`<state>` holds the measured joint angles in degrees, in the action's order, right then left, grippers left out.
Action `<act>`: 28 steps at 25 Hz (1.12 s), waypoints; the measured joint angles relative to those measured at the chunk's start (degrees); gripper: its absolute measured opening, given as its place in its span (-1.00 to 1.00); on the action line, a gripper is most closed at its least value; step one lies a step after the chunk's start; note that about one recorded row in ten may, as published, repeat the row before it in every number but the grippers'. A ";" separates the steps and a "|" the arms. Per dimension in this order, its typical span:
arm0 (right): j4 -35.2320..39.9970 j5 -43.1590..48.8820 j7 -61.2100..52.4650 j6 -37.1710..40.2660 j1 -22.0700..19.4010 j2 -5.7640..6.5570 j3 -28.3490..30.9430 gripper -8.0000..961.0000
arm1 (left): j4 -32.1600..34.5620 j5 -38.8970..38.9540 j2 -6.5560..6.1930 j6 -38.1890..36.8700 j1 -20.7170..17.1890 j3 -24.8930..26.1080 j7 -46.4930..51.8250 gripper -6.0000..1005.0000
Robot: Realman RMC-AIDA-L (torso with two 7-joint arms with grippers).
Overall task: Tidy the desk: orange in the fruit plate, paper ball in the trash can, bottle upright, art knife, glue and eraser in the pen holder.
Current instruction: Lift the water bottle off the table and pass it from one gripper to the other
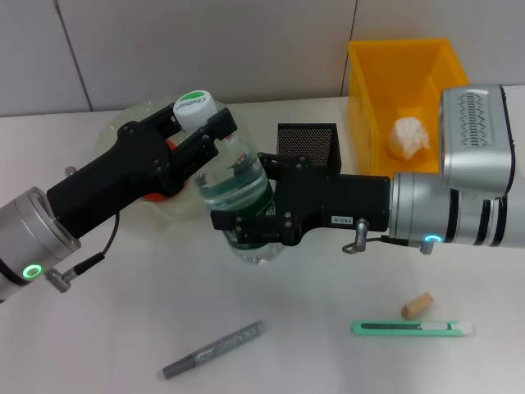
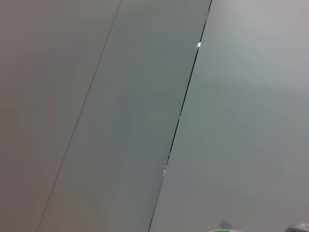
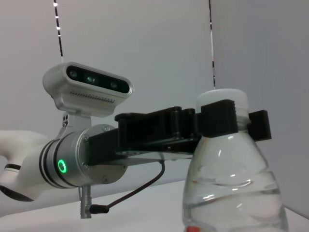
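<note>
Both arms hold the bottle (image 1: 238,197) at the centre of the head frame, raised off the counter (image 1: 328,361) and leaning slightly. The left end effector (image 1: 199,125) is pinched on the neck just below the white-and-green cap (image 1: 190,107); the right wrist view confirms black fingers clamped either side of the neck. The right end effector (image 1: 246,226) comes in from the right and is closed around the lower body of the bottle, which holds a little water.

The likely trouble is the release. If either grip lets go before the base sits flat, the bottle could tip, since the water shifts its weight. Two grips pulling against each other could also twist or crush the thin plastic.

The paper ball (image 1: 408,136) already lies in the yellow trash can (image 1: 365,82) at upper right. The eraser (image 1: 416,305) and art knife (image 1: 413,328) lie at lower right, the grey glue stick (image 1: 212,349) at bottom centre, all well apart from the mesh pen holder (image 1: 308,139) behind the bottle.
</note>
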<state>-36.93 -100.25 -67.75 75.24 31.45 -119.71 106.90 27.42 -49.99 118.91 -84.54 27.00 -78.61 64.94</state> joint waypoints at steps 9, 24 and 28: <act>-0.26 0.00 -0.05 0.20 -0.13 0.11 -0.59 0.60 | 0.01 0.16 0.00 0.18 0.07 -0.19 0.35 -0.12; -0.58 -0.21 0.06 0.15 -0.43 0.04 -0.08 0.60 | 0.04 0.35 -0.09 0.28 0.07 -0.22 0.44 -0.12; -0.60 -0.47 -0.14 0.03 -0.40 0.14 -0.14 0.61 | 0.07 0.40 -0.09 0.30 0.07 -0.22 0.45 -0.12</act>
<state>-37.53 -100.72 -67.89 75.27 31.05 -119.57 106.77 27.48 -49.59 118.82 -84.25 27.07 -78.83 65.39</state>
